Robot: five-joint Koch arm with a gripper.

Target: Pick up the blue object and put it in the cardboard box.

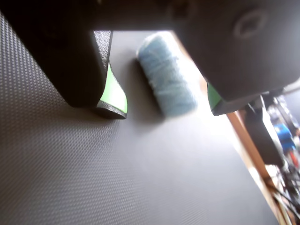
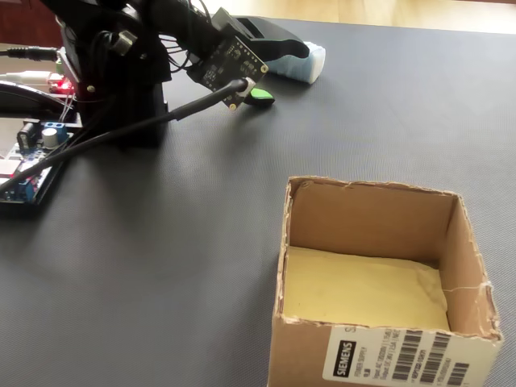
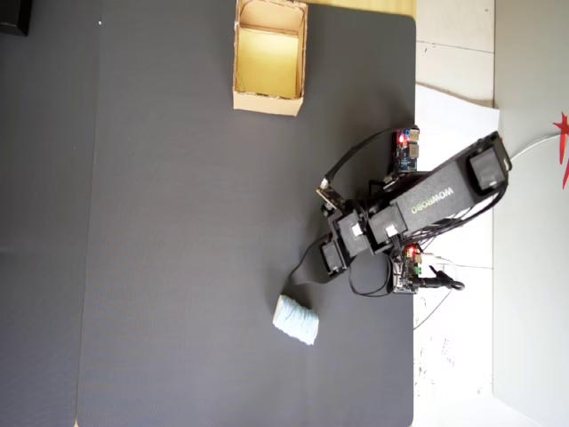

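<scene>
Wrist view shows the gripper (image 1: 166, 110) spread wide, its green-padded jaws standing either side of the blue object (image 1: 167, 75) on the dark bench (image 1: 117, 178), apparently lined up to close on it without touching yet. Blur softens the lump's far end, and the right jaw's tip is half lost in glare. The cardboard box (image 3: 269, 100) sits well apart and empty; in the overhead view a dark gripper finger reaches to the blue object.

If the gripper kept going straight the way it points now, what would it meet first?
Most likely the blue object: in the wrist view it lies on the mat between the open gripper fingers. Depth is unclear, so the fingers might touch the dark mat first.
</scene>
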